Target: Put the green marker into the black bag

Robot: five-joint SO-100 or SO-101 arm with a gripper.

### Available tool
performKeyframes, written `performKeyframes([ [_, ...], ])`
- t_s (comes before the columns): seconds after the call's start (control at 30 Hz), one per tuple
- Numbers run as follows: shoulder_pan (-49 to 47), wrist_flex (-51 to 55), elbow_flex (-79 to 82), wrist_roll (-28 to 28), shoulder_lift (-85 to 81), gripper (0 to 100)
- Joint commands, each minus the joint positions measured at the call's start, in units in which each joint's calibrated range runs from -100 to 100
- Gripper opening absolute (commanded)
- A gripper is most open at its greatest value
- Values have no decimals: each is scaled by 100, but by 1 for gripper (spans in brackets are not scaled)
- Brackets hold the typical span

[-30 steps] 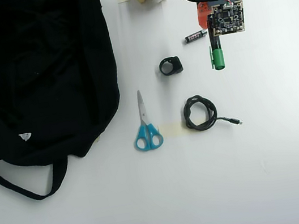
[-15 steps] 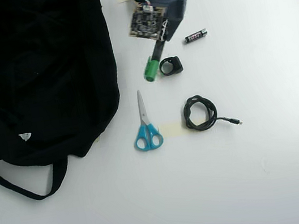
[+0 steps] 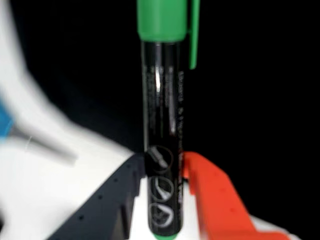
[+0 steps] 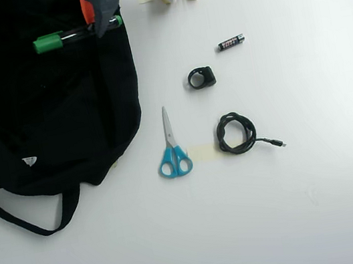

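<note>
Green marker (image 4: 72,35) lies horizontal above the black bag (image 4: 38,114) in the overhead view — cap toward the left, near the bag's upper edge. Gripper (image 3: 162,172) has its fingers clamped on the barrel near the tail end — dark finger left, orange right in wrist view. Scissors (image 4: 172,147), battery (image 4: 231,42) and coiled cable (image 4: 237,132) rest on the white table (image 4: 311,204).

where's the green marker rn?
In the overhead view, the green marker is at top left, held level in the hand over the black bag, cap pointing left, well left of the battery.
</note>
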Motion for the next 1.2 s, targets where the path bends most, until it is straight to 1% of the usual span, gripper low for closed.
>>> performKeyframes([
  [0.0,412,-418,-172,26,279,2],
  [0.07,464,-875,-208,0,877,2],
  [0.17,786,-2020,-181,-11,1706,2],
  [0.23,1212,-2279,-190,21,2445,2],
  [0.33,1250,-2520,-262,26,2694,3],
  [0.37,1257,-2520,-226,26,2694,9],
  [0.43,1175,-2451,-181,26,2694,28],
  [0.47,1175,-2425,-181,26,2686,32],
  [0.5,1070,-2210,-172,-5,2578,33],
  [0.57,420,-1572,-459,-26,2437,32],
  [0.6,-179,-1314,-603,-26,2096,22],
  [0.63,-598,-1150,-639,-53,1482,7],
  [0.67,-927,-1064,-585,-210,752,2],
  [0.7,-1181,-1038,-522,-210,271,2],
  [0.73,-1772,-978,-450,-220,-352,2],
  [0.8,-2916,-918,-46,-247,-1065,2],
  [0.83,-3477,-943,232,-414,-1447,2],
  [0.9,-3941,-849,1257,52,-1928,2],
  [0.93,-4068,-943,1877,141,-2177,2],
  [1.03,-4255,-1167,2622,189,-2601,2],
  [1.17,-4592,-1202,3467,199,-3173,2],
])
